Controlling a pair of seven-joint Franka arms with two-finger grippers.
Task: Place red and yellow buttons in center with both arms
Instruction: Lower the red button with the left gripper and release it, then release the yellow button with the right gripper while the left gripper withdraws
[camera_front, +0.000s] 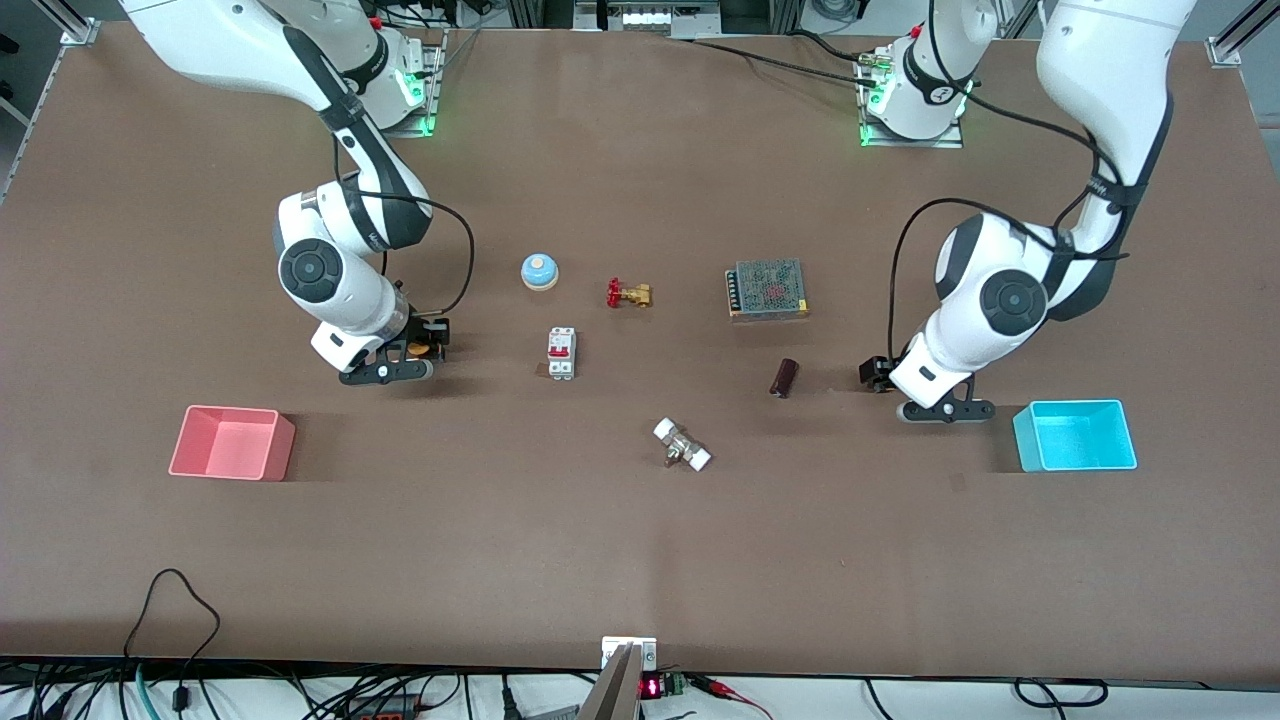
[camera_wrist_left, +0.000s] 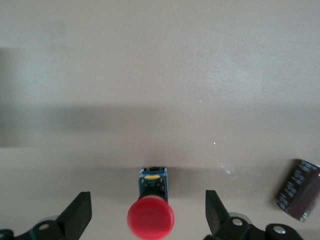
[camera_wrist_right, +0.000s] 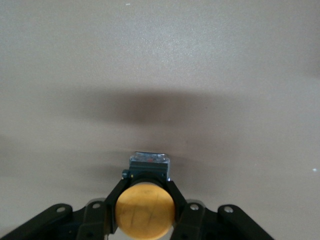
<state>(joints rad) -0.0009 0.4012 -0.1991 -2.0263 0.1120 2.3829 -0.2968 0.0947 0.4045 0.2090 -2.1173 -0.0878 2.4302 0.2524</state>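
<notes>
We have the right gripper (camera_wrist_right: 145, 212) low at the right arm's end of the desk (camera_front: 640, 560), and its fingers (camera_wrist_right: 112, 207) are pinching the yellow button (camera_wrist_right: 145, 211) on both sides of the cap, the dark base poking out past the fingertips. In the front view that yellow button (camera_front: 417, 349) peeks out as an orange dot under the right gripper (camera_front: 420, 350), near the pink bin (camera_front: 232, 443).

Over at the left arm's end, the left gripper (camera_wrist_left: 148, 217) is spread wide, and the red button (camera_wrist_left: 150, 218) stands upright squarely between the two fingers (camera_wrist_left: 77, 215), touching neither. We judge the coming move there to be a plain retreat, though the button sits centred in the gap. In the front view the left gripper (camera_front: 885, 378) is down beside the blue bin (camera_front: 1075, 436), and the red button itself is hidden under the wrist.

From both grippers the middle of the desk lies inward, toward the white breaker (camera_front: 561, 353) and the small brown cylinder (camera_wrist_left: 299, 191), which lies just beside the left gripper. Each arm is nearest its own button.

As for writing, we can read no brand or label on either button.
</notes>
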